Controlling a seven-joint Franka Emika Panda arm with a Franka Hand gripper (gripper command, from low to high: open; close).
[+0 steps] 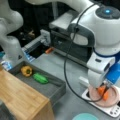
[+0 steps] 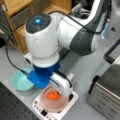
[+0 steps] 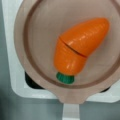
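Wrist view looks straight down on an orange toy carrot (image 3: pixel 80 46) with a green stub, lying tilted inside a shallow pink pan (image 3: pixel 37 27) whose handle points to that view's bottom; the pan sits on a white stove base (image 3: pixel 15 82). No fingers show there. In both front views the tool (image 1: pixel 105 90) hangs low over the pan (image 1: pixel 113 97), its tips right at the carrot (image 1: pixel 104 93), not pinching the carrot, though whether they are spread cannot be told. In a front view the carrot (image 2: pixel 53 95) lies in the pan (image 2: pixel 47 102) under the tool (image 2: pixel 59 93), with a teal bowl (image 2: pixel 18 83) just beside the stove base (image 2: pixel 40 110) on the grey table (image 2: pixel 80 72). Farther off in a front view, a grey tray (image 1: pixel 53 88) holds a yellow pepper (image 1: pixel 26 70) and a green vegetable (image 1: pixel 40 78), next to a wooden board (image 1: pixel 20 97), with a dark metal box (image 1: pixel 72 47) behind.
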